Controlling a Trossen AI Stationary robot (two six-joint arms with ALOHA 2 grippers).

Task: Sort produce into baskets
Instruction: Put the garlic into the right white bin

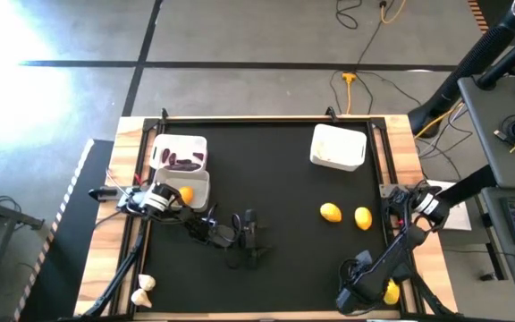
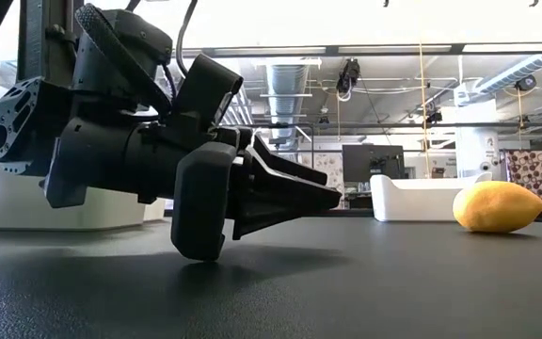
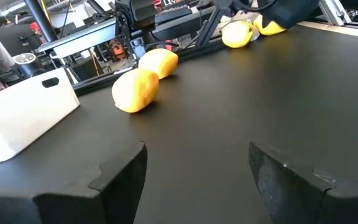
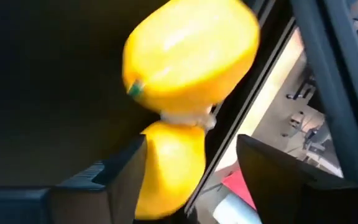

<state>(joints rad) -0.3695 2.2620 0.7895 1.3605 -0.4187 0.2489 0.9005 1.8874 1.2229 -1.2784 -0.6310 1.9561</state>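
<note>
Right wrist view alone: second lemon (image 4: 169, 168) between right pincer (image 4: 188, 180) fingers.

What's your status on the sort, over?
Left gripper open, low over mid-mat, empty. Right gripper jaws around lemon at the mat's near right edge, grip unconfirmed. Two lemons loose on the mat's right side. Path clear.

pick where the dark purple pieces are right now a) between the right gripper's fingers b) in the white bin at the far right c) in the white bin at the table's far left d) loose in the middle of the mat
c: the high view shows the dark purple pieces lying inside the shallow white plastic bin at the table's far left.
</note>
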